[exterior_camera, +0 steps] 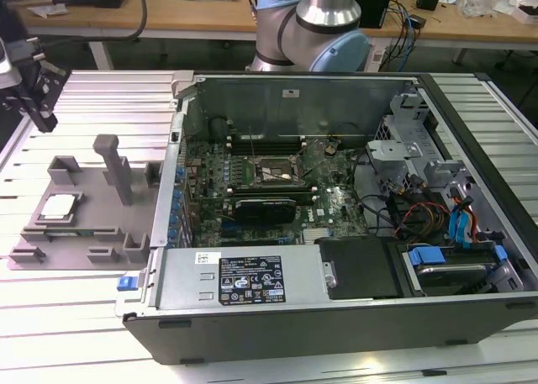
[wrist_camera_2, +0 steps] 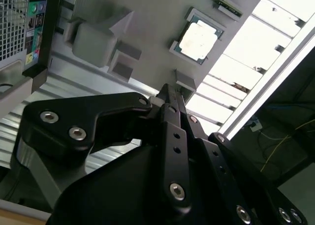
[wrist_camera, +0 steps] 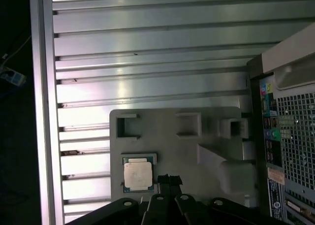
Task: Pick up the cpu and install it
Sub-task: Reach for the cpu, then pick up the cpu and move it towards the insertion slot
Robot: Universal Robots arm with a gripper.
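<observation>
Workbench scene: the cpu [exterior_camera: 57, 206] is seen lying flat, pale metal top upward, in a square recess of the grey fixture [exterior_camera: 88, 220]. The fixture is set on the slatted table [exterior_camera: 101, 98], to the exterior view's left of the open computer case [exterior_camera: 336, 321]. The gripper [exterior_camera: 44, 119] is held in the air near the fixture, apart from the cpu. In both wrist views its 2 fingers [wrist_camera_2: 170, 112] are pressed together, with nothing grasped.

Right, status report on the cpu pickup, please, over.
Gripper shut, empty, hanging above the table near the grey fixture. Cpu lying flat in the fixture, not gripped. Nothing seen blocking the cpu.
</observation>
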